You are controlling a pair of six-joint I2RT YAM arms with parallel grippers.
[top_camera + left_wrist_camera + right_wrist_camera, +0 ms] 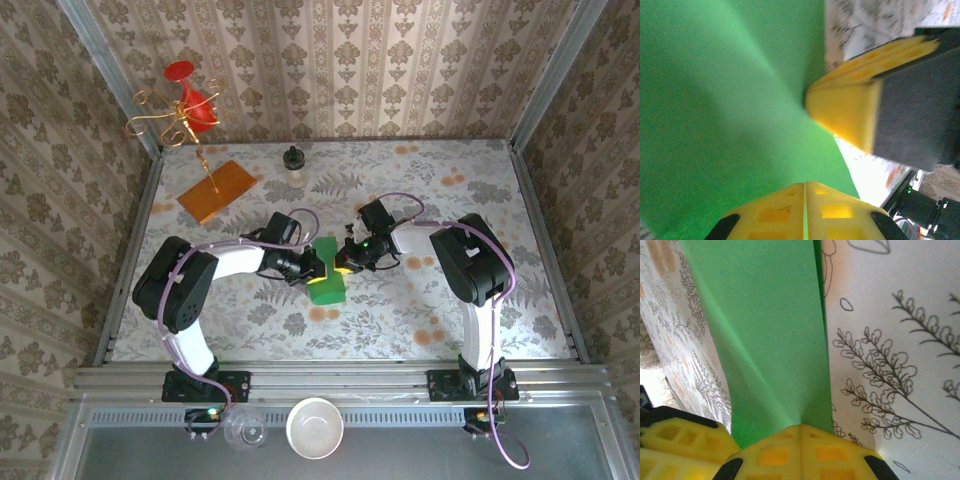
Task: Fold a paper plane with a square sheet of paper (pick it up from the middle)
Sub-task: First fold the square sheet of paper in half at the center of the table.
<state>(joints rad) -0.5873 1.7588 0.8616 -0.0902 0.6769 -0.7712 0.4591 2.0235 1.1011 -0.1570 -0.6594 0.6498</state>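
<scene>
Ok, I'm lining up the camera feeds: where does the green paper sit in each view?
Top external: green paper near picture centre.
Left wrist: covers the left side.
Right wrist: a band from top to bottom centre.
Shared landmark: floral tablecloth.

Paper (327, 275) mid-tabletop (450, 300), a hand at each side.
The left hand (318, 267) is over its left side, the right hand (346, 264) pinches its right edge. Behind left lies a board (225, 187) bearing a stand (176, 118); a jar (294, 166) stands behind centre. A bowl (315, 428) and a glass (245, 430) sit before the arms.
</scene>
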